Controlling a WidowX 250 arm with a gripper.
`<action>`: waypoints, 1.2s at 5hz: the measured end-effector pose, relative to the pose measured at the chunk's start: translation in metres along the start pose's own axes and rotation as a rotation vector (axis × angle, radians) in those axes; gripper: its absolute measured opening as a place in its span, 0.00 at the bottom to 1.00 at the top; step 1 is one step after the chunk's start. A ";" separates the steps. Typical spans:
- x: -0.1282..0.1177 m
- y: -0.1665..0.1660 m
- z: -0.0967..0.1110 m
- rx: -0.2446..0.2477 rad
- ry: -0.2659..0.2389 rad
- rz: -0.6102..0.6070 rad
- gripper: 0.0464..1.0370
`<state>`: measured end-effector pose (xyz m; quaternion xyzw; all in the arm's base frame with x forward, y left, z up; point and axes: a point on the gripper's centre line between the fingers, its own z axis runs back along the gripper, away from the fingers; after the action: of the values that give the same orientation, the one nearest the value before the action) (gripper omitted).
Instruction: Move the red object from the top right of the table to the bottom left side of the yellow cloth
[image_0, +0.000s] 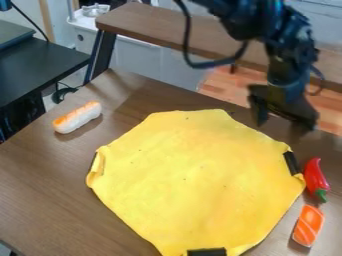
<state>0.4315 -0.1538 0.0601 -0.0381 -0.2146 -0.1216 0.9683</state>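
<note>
My gripper (280, 126) hangs over the table's far edge at the upper right, open, its two fingers apart with nothing between them. The red pepper (315, 175) with a green stem lies on the table at the right, just outside the yellow cloth's right edge. It is below and to the right of the gripper, well apart from it. The yellow cloth (194, 180) is spread over the middle of the table, with black pieces at its right, left and bottom edges.
An orange, white-striped piece (308, 225) lies below the pepper at the lower right. A white and orange roll-shaped toy (78, 117) sits on the brown table (40, 185) at the upper left. Behind are a wooden bench (160, 27) and a dark desk (40, 67).
</note>
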 end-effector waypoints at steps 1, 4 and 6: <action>0.001 -0.017 -0.019 -0.013 -0.010 0.129 0.96; 0.010 -0.063 -0.068 -0.075 0.012 0.286 0.96; 0.007 -0.065 -0.082 -0.022 0.092 0.257 0.96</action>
<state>0.4540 -0.2289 -0.0098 -0.0702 -0.1622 -0.0007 0.9843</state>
